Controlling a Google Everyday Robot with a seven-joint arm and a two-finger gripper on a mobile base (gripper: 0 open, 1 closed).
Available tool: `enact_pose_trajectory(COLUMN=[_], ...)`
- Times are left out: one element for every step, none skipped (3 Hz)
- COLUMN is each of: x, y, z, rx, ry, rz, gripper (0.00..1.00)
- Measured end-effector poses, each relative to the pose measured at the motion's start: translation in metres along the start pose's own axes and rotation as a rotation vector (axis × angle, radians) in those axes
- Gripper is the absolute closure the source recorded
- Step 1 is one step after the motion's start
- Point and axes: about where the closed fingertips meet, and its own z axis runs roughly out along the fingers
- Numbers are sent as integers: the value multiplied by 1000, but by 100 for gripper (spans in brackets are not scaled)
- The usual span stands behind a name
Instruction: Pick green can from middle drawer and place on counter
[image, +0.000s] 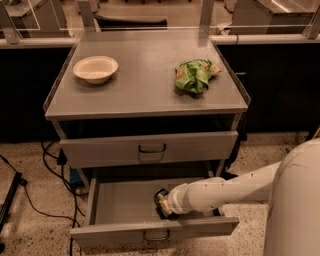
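The green can (160, 196) is in the open middle drawer (120, 202), right of its centre, with a silver end facing up and left. My gripper (164, 205) reaches into the drawer from the right on a white arm (225, 192) and is opening at the can, low inside the drawer. The drawer's front panel (115, 234) with its dark loop handle (156, 235) is pulled out toward me. The counter (145, 90) is the grey cabinet top above.
A beige bowl (95, 68) sits on the counter's left side and a crumpled green-and-orange snack bag (194, 75) on its right. The upper drawer (150, 148) is closed. Black cables (35, 200) lie on the floor at left. My arm's white body (295, 210) fills the lower right.
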Motion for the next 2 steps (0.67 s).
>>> enact_pose_trajectory(x=[-3,-3], y=[-5,-12], z=[12,22], rx=[1,4], ry=[9,22], rz=[4,16], gripper=[39,40])
